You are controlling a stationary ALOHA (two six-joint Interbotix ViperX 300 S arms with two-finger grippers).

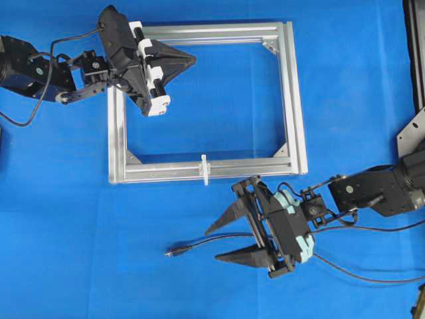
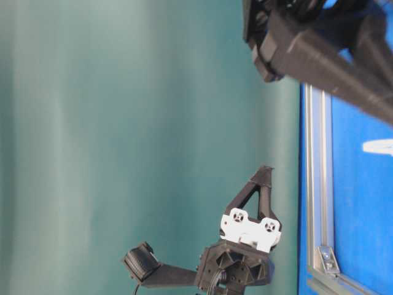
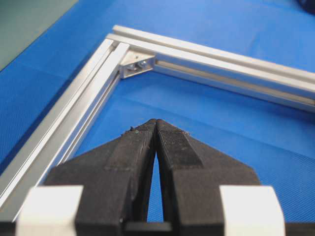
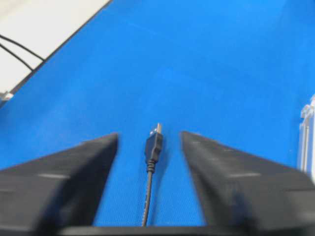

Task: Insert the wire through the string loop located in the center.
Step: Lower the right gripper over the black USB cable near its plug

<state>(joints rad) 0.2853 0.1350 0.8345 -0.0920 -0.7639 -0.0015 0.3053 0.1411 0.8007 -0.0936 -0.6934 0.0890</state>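
Note:
The wire lies on the blue cloth, its dark metal-tipped plug (image 1: 178, 251) pointing left. My right gripper (image 1: 214, 246) is open, with the wire running between its fingers untouched. In the right wrist view the plug (image 4: 154, 145) lies just ahead, between the tips of the right gripper (image 4: 150, 135). The white string loop (image 1: 205, 169) stands across the near bar of the silver frame (image 1: 292, 100), above and slightly left of the right gripper. My left gripper (image 1: 192, 60) is shut and empty over the frame's far left part; its tips (image 3: 156, 122) point toward a frame corner (image 3: 137, 64).
Black arm cables (image 1: 372, 229) trail right from the right arm. A black-and-metal fixture (image 1: 415, 126) stands at the right edge. In the table-level view the frame bar (image 2: 316, 172) runs along the blue cloth.

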